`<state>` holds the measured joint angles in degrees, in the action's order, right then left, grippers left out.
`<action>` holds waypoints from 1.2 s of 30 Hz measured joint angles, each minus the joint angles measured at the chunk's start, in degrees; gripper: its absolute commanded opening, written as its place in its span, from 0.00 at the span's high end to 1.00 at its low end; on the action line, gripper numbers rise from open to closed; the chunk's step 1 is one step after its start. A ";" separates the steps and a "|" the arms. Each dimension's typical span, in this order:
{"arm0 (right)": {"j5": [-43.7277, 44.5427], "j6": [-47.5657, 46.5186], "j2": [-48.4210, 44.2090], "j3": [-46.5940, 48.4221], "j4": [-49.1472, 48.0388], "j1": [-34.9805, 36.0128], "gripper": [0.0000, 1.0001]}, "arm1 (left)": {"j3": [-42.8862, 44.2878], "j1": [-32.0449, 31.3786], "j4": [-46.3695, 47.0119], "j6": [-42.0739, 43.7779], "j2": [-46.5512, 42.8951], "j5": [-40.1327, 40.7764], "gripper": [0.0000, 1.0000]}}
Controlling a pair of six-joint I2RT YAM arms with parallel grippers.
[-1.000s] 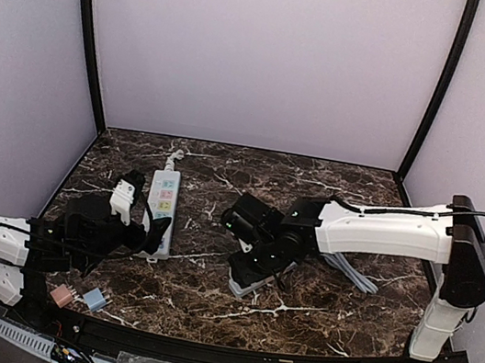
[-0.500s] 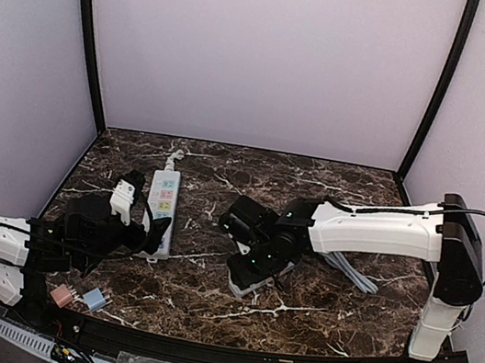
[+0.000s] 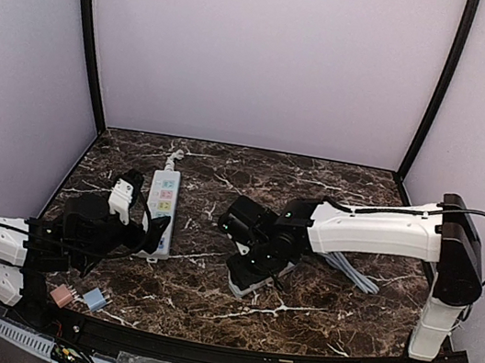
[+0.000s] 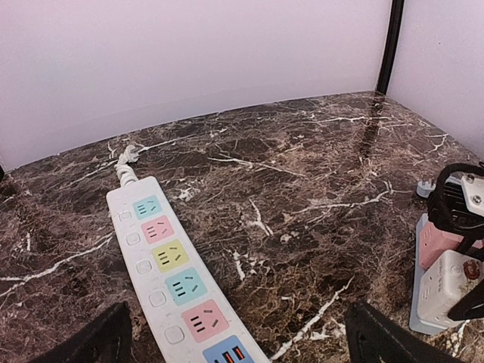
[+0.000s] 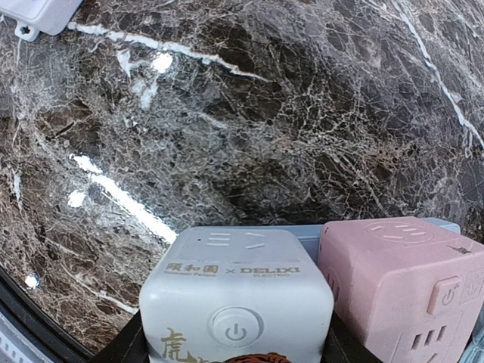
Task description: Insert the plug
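Now | right tool point(image 5: 234, 346) pinching white cube plug point(image 5: 236, 291) beside pink cube point(image 5: 401, 272) | left tool point(image 4: 242, 339) spread over power strip point(image 4: 162, 257)

At 6 o'clock in my left wrist view, the frame edge cuts off the power strip point(image 4: 170, 257) just past its blue socket. Only the tips of my left fingers point(image 4: 91, 340), set wide apart, show at 5 and 7 o'clock. My right wrist view loses the lower part of the white cube point(image 5: 238, 287) clamped between my right fingers point(image 5: 132, 344). It also crops the pink cube point(image 5: 393, 272) at 4 o'clock. From above, my right gripper point(image 3: 251, 271) hides most of both cubes.
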<state>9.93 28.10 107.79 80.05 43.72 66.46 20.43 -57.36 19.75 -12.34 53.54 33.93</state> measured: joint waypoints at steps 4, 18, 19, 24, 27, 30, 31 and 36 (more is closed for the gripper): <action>0.35 -1.20 1.49 1.55 1.25 0.26 1.00 | -0.02 0.00 0.00 0.00 0.00 -0.02 0.01; -0.17 -0.04 0.07 -1.99 -1.05 -0.57 1.00 | -0.02 0.00 0.00 -0.02 0.00 -0.07 0.01; -0.22 0.04 -0.17 -2.36 -1.42 -0.66 1.00 | -0.02 0.00 0.02 -0.02 0.00 -0.07 0.01; -0.48 0.02 -0.68 -3.13 -2.12 -1.09 1.00 | -0.02 0.00 0.00 -0.02 0.00 -0.24 0.01; -1.11 -0.13 -1.01 -3.41 -2.27 -1.64 1.00 | -0.02 0.00 0.02 -0.02 0.00 -0.26 0.01; -1.62 -0.20 -1.31 -3.52 -2.38 -2.38 1.00 | -0.02 0.00 0.04 -0.02 0.04 -0.26 0.01; -1.64 -0.15 -1.44 -3.52 -2.45 -2.84 1.00 | -0.02 0.00 0.04 -0.02 0.07 -0.26 0.01; -1.22 0.04 -1.99 -3.69 -2.75 -5.49 1.00 | -0.02 0.00 0.07 -0.02 0.42 -0.26 0.01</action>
<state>8.71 28.14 105.80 76.36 40.97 60.97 20.40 -57.36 19.81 -12.36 53.95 33.67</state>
